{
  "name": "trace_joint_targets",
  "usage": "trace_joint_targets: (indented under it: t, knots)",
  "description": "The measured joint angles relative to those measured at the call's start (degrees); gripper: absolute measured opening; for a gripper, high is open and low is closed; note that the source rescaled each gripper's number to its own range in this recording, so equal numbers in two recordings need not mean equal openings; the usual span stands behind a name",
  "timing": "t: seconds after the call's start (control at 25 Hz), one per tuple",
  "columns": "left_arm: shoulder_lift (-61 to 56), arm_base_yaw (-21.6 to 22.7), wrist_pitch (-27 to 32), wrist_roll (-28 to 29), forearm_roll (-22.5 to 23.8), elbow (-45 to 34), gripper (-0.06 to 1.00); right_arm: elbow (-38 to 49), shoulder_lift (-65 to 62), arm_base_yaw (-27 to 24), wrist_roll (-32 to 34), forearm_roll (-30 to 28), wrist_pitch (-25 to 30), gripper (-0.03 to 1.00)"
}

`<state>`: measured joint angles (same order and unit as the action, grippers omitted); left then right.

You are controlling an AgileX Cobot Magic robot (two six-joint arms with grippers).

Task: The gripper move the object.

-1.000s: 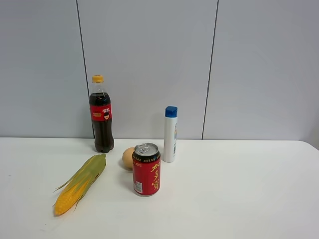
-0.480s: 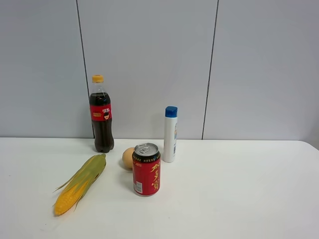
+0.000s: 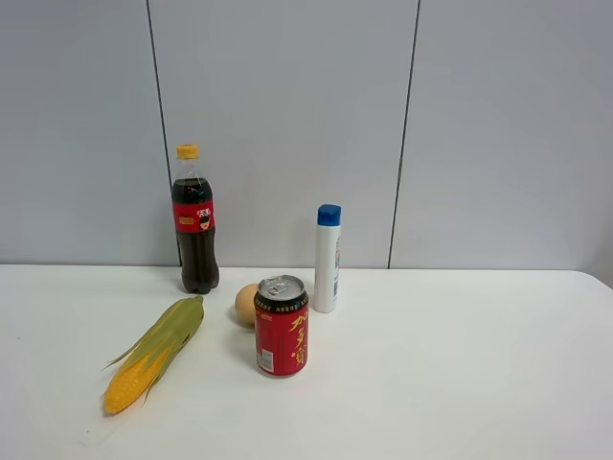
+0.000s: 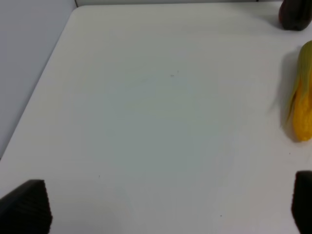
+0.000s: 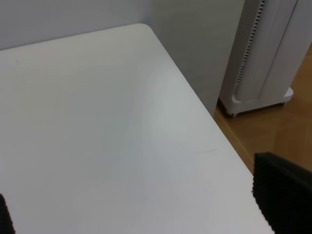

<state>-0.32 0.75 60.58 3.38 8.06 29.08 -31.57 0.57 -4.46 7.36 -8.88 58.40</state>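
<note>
The object, a small round tan-brown egg (image 3: 246, 304), sits on the white table (image 3: 460, 383), half hidden behind the red can (image 3: 281, 326). Neither gripper shows in the exterior high view. In the left wrist view my left gripper (image 4: 168, 207) is open, its black fingertips (image 4: 27, 207) far apart over bare table, with the corn cob (image 4: 302, 107) off to one side. In the right wrist view my right gripper (image 5: 141, 209) is open over the table's corner, both black fingertips (image 5: 282, 190) showing. The egg does not show in either wrist view.
A cola bottle (image 3: 195, 222) and a white bottle with a blue cap (image 3: 328, 258) stand at the back by the grey wall. A yellow corn cob (image 3: 153, 354) lies at front left. The right wrist view shows the table's edge, wooden floor and a white appliance (image 5: 265, 53).
</note>
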Motion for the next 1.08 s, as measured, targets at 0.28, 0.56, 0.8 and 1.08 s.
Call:
trace_joint_targets:
  t: [0.28, 0.56, 0.8, 1.08]
  knots:
    - [0.0, 0.0, 0.0, 0.0, 0.0, 0.0, 1.00, 1.3, 0.0, 0.0, -2.0, 6.1, -1.1, 1.00]
    - [0.0, 0.0, 0.0, 0.0, 0.0, 0.0, 1.00, 2.8, 0.0, 0.0, -3.1, 7.4, 1.8, 1.00]
    - [0.0, 0.0, 0.0, 0.0, 0.0, 0.0, 1.00, 2.8, 0.0, 0.0, -3.5, 7.5, 1.8, 1.00]
    - [0.0, 0.0, 0.0, 0.0, 0.0, 0.0, 1.00, 2.8, 0.0, 0.0, -3.5, 7.5, 1.8, 1.00]
